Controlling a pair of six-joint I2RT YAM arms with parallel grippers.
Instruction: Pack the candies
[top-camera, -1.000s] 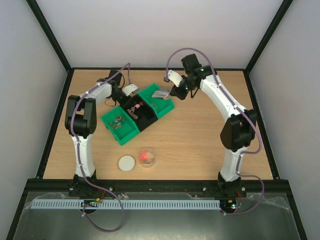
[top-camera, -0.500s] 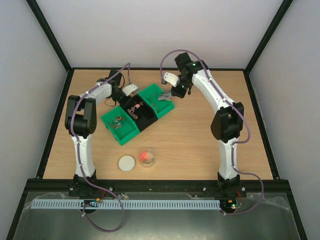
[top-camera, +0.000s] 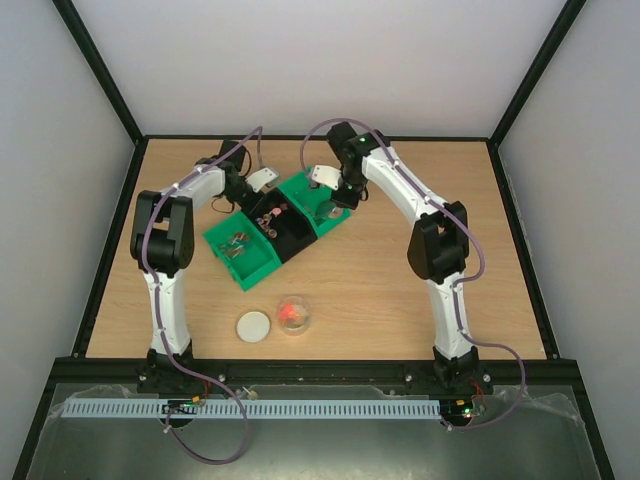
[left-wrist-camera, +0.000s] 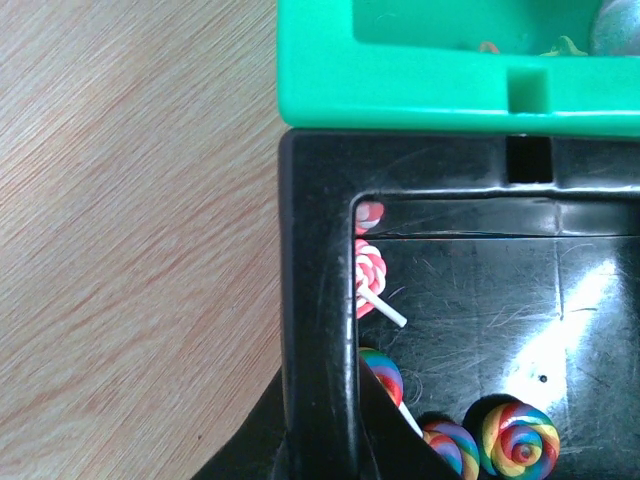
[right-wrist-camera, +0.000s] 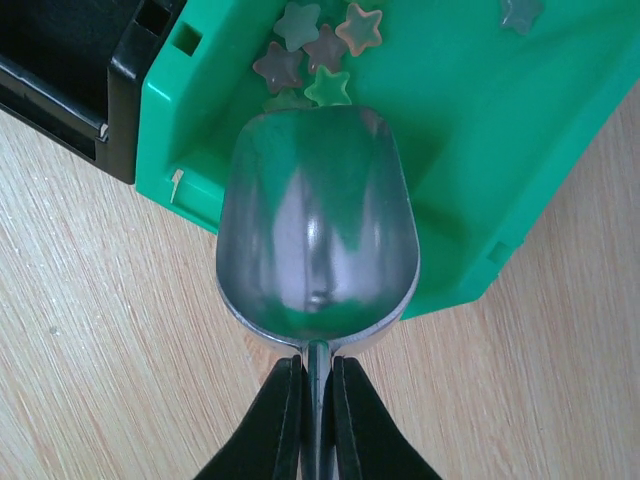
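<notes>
Small star-shaped candies (right-wrist-camera: 312, 52) in mixed colours lie in the green bin (right-wrist-camera: 470, 150). My right gripper (right-wrist-camera: 318, 366) is shut on the handle of a metal scoop (right-wrist-camera: 316, 230). The scoop's bowl is empty and hangs over that bin's near edge, its tip just short of the stars. From above, the scoop (top-camera: 330, 209) is at the right green bin (top-camera: 300, 190). My left gripper (left-wrist-camera: 321, 385) is shut on the left wall of the black bin (left-wrist-camera: 318, 250), one finger on each side. A clear jar (top-camera: 293, 314) holds a few red candies.
Swirled lollipops (left-wrist-camera: 515, 440) lie in the black bin. A second green bin (top-camera: 243, 256) with small items adjoins it on the left. The jar's white lid (top-camera: 254, 326) lies beside the jar on the wooden table (top-camera: 400, 300). A black frame rims the table.
My right arm has swung left and lowered the scoop from above the right green bin to over its near edge. The left arm has stayed put.
</notes>
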